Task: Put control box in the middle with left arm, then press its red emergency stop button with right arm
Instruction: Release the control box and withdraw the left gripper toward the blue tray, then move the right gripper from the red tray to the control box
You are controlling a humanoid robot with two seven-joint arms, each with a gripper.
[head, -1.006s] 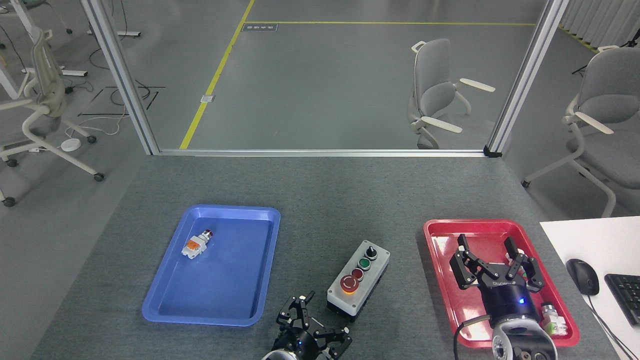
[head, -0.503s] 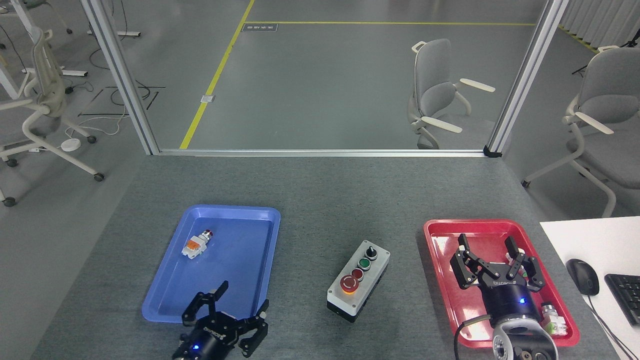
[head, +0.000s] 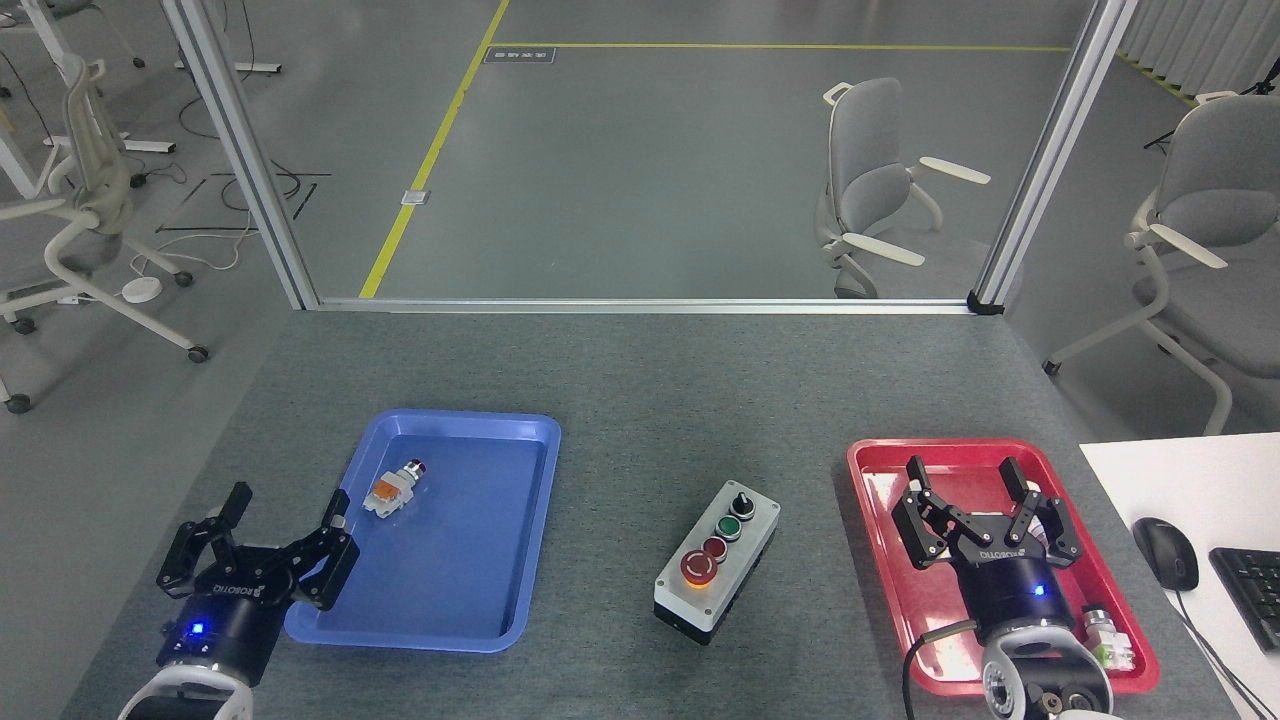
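The light-grey control box (head: 717, 558) with a black base lies on the dark-grey table between the two trays, angled slightly. Its red emergency stop button (head: 698, 567) sits at the near end of the row of controls. My left gripper (head: 265, 520) is open and empty at the left of the blue tray (head: 520, 432), far from the box. Over the red tray (head: 870, 462), my right gripper (head: 975, 500) hangs open with nothing between its fingers, to the right of the box.
A small white-and-orange push-button part (head: 393, 489) lies in the blue tray. Another small part (head: 1108, 638) lies in the red tray's near right corner. A white desk (head: 1180, 480) with a mouse (head: 1164, 552) and keyboard (head: 1252, 590) borders the right edge.
My left gripper has swung away from the box, leftward past the blue tray's near edge to its left side. The right gripper shifted slightly forward. The box has not moved.
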